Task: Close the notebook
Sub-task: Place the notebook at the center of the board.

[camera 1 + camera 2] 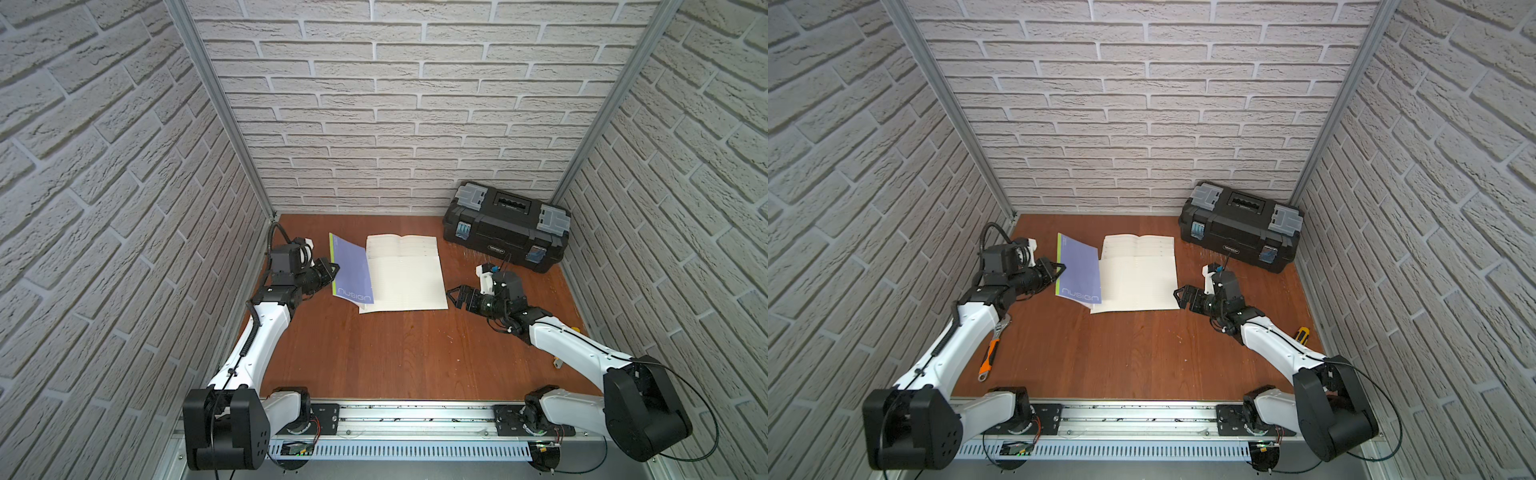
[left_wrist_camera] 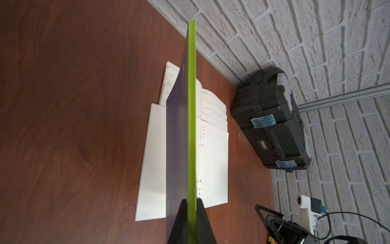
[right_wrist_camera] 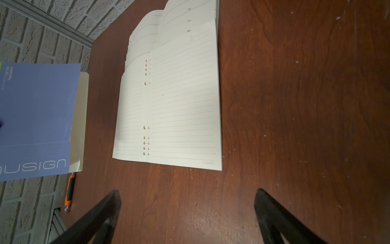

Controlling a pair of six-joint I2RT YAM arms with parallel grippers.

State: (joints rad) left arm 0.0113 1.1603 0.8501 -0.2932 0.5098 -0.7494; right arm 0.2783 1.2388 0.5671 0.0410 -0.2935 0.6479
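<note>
On the tabletop point(image 1: 374, 357), toward its back: notebook point(image 1: 405, 276), open, cream ruled pages lying flat, punched holes along the spine. A separate purple notebook, closed, green-spined, is up in the air because the left pincer point(image 2: 191, 202) pinches its spine, apparently to set it aside. Right pincer point(image 3: 187, 196) spread, empty, just beside the pages.

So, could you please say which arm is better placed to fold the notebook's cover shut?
Right. The left pincer is shut on the green spine of a separate purple notebook, so it likely has to set that down first. The right pincer is open beside the pages, empty.
</note>
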